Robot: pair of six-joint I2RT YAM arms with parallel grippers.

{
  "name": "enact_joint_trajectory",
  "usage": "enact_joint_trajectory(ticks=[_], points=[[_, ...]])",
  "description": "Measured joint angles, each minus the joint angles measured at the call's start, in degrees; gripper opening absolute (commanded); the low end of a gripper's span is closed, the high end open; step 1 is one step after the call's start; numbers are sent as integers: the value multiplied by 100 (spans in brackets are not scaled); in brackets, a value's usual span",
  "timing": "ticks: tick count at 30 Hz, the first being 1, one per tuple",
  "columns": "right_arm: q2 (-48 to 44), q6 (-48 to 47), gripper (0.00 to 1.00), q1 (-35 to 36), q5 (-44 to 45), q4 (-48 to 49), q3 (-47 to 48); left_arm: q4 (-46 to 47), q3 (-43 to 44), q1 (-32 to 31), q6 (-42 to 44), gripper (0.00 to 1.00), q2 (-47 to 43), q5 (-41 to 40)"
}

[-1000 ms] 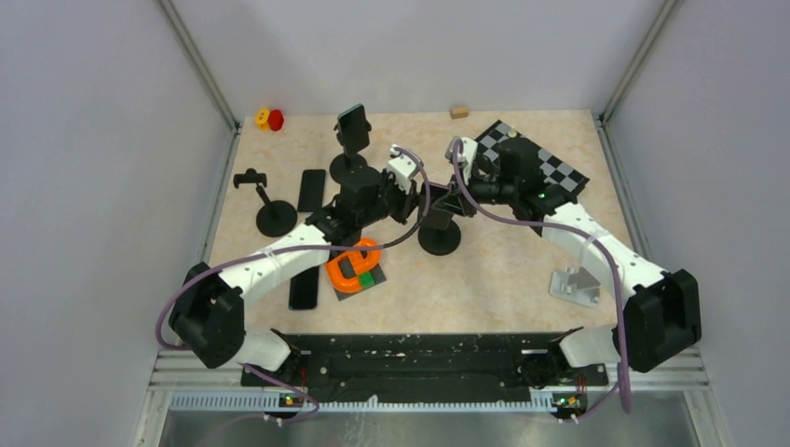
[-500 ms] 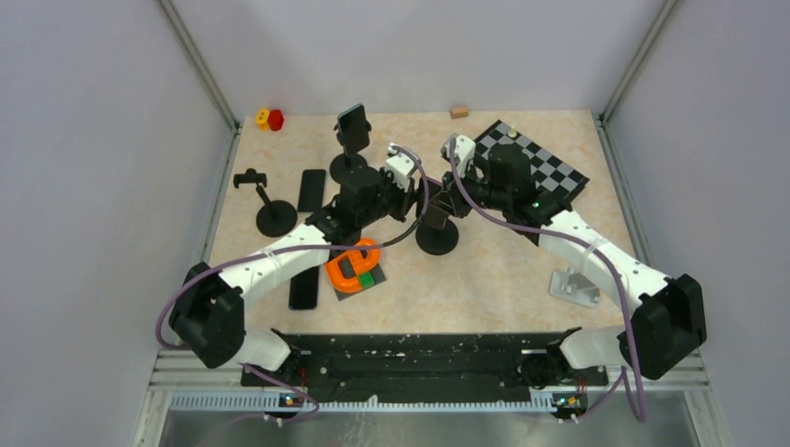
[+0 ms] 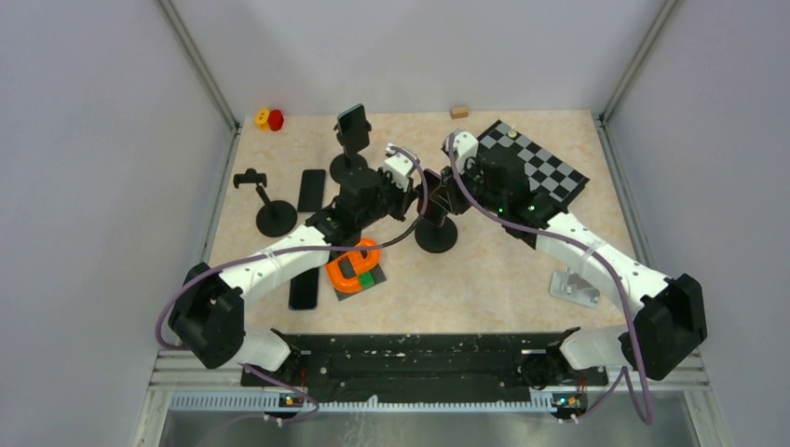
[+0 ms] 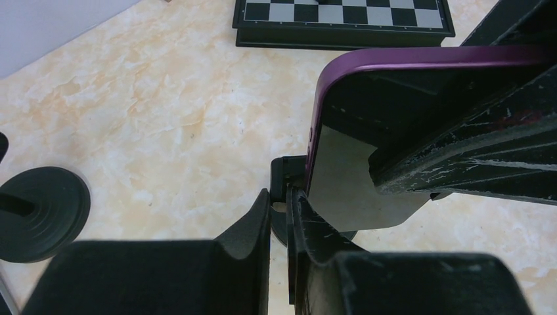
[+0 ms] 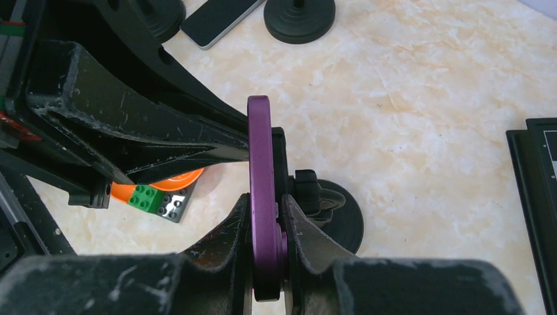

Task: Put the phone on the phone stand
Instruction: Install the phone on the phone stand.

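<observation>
The phone, a slim slab with a smooth purple rim and rounded corners, stands on edge in the middle of the right wrist view. It is clamped between the scuffed black fingers of the right gripper. Just to its right is the phone stand, matte black with a round flat base, its clip close against the phone.

The left wrist view shows what that one hides: the glossy dark screen, which mirrors the pale marbled table. There the left gripper has its fingers a thin slit apart at the stand's clip; I cannot tell whether they pinch it.

From above, both grippers meet mid-frame over the stand. A checkered board lies to the upper right.
</observation>
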Motion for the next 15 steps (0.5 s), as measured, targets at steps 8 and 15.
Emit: enact_joint_trajectory(ticks=[8, 15], points=[[46, 59, 0, 256, 457, -42, 72, -35, 0, -11, -2, 0, 0, -74], [68, -44, 0, 507, 820, 55, 72, -234, 94, 9, -72, 0, 4, 9]])
